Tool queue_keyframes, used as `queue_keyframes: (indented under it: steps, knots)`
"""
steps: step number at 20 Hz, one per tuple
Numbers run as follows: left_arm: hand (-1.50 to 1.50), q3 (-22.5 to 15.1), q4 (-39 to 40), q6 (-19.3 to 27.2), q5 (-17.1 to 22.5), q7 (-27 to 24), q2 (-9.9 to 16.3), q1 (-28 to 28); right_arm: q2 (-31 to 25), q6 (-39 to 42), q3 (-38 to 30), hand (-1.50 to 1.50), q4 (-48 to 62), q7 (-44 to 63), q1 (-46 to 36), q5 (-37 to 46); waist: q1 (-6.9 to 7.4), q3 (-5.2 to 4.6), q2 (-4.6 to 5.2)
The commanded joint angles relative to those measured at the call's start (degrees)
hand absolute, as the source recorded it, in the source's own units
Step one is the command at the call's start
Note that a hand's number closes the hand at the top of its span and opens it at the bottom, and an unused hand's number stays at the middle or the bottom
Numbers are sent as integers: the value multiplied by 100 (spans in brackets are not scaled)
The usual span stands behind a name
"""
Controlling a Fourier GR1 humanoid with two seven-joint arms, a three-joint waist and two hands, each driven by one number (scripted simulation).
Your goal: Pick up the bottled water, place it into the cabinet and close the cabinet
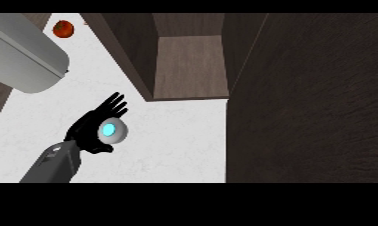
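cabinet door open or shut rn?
Open. The cabinet interior shows, shelf bare, with the door swung out at the right. The bottled water is outside, beside the left hand.

One hand [92,129] showed, at the near left, with one grey forearm [53,164] behind it; one water bottle [114,131] stood beside that hand; one open cabinet [188,65] stood at the far middle; one red tomato [63,29] sat far left; one large grey rounded object [29,62] lay left.
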Motion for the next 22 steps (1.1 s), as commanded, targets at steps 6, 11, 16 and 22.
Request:
queue_keyframes:
  steps: [6, 11, 16, 22]
  knots:
    - [150, -301, -277, -1132, -130, -673, -323, 411, -30, 29, -34, -150, 38, -96, 121, -51, 24, -11, -17]
    - [150, -183, -310, -1256, 87, -471, -217, 132, 34, -143, -11, -150, -85, 145, -106, -20, 49, -12, -12]
    - [150, -243, -402, -998, 82, -428, -393, 93, -77, 59, -60, -150, 197, -148, 103, -28, 37, -5, -20]
    - [150, -113, -907, 37, 159, -1078, -580, 704, 8, -97, 64, -150, 89, -92, 134, 135, 140, -4, -46]
